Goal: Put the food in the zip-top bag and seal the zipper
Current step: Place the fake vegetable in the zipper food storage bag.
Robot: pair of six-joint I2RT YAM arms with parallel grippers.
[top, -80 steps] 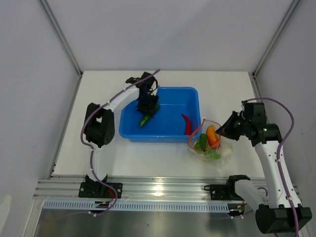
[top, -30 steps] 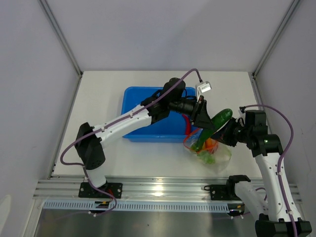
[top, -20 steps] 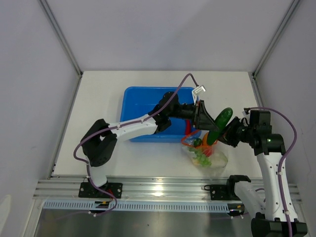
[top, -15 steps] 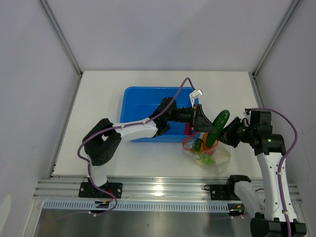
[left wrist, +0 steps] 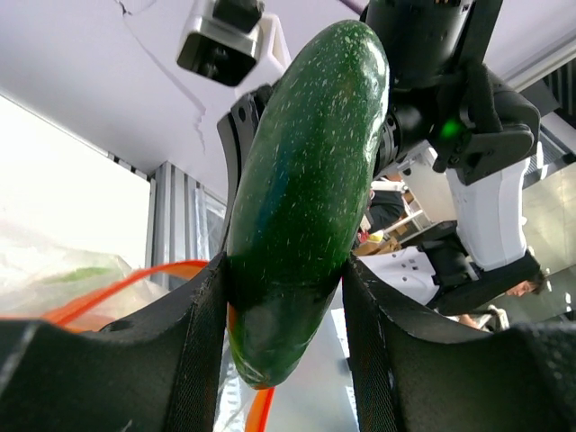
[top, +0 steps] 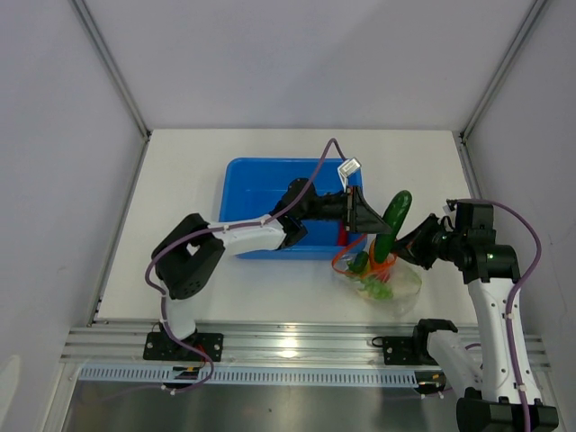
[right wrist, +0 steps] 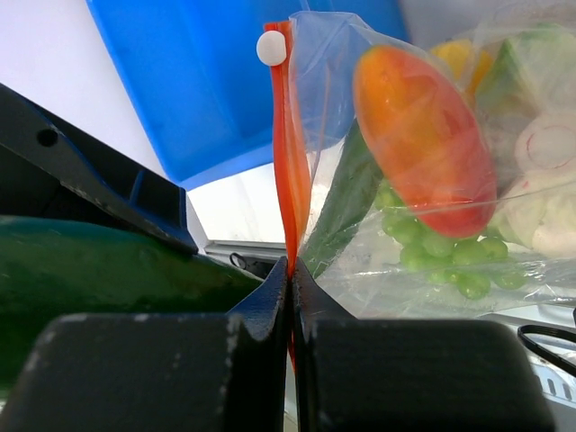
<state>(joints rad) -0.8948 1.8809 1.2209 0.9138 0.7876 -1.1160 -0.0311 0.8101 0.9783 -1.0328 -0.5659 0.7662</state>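
Left fingers (left wrist: 193,360) clamp the speckled cucumber (left wrist: 306,180); right fingers (right wrist: 261,310) pinch the crinkly bag (right wrist: 432,265) at its orange zipper (right wrist: 286,180).

Two white arms (top: 243,236), black joints (top: 184,268), purple cables (top: 526,219)

Left wrist view: the cucumber (left wrist: 306,180) fills the middle and blocks most of the bag (left wrist: 58,265) behind it. Right wrist: the zipper (right wrist: 290,180) drops out of sight inside the right pincer (right wrist: 290,274), and the cucumber runs off the left edge.
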